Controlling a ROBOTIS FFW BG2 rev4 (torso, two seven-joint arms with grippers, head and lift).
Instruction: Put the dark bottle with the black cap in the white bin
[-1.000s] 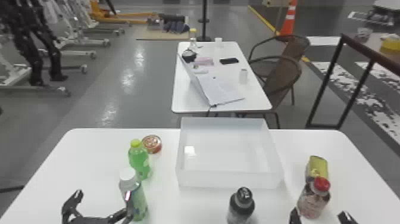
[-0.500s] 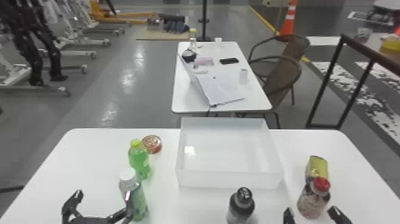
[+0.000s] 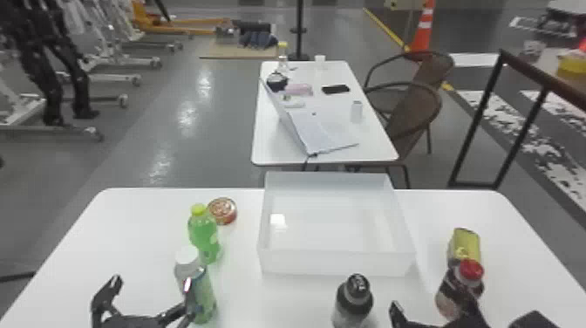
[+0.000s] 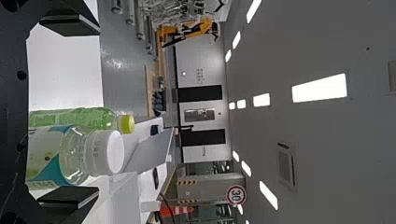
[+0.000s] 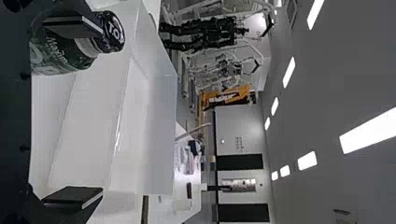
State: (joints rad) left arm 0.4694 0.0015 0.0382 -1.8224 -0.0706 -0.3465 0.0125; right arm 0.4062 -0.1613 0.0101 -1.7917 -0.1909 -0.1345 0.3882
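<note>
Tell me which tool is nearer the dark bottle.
Right. In the head view, the right tool is just to the right of the dark bottle; the left tool is well off to its left, by the white-capped bottle.

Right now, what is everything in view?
White bin: one, white, near table's middle
Dark bottle: one, black-capped, before bin
Green bottle: one, green, left of bin
White-capped bottle: one, clear-green, front left
Red-capped bottle: one, dark, front right
Yellow tin: one, yellow, behind that
Round tin: one, red, behind green bottle
Tables: two, white, near, far
Laptop: one, grey, far table
Phone: one, black, far table
Chairs: two, brown, beside it
Cone: one, orange, background
Left claw, right claw: one each, black, front
</note>
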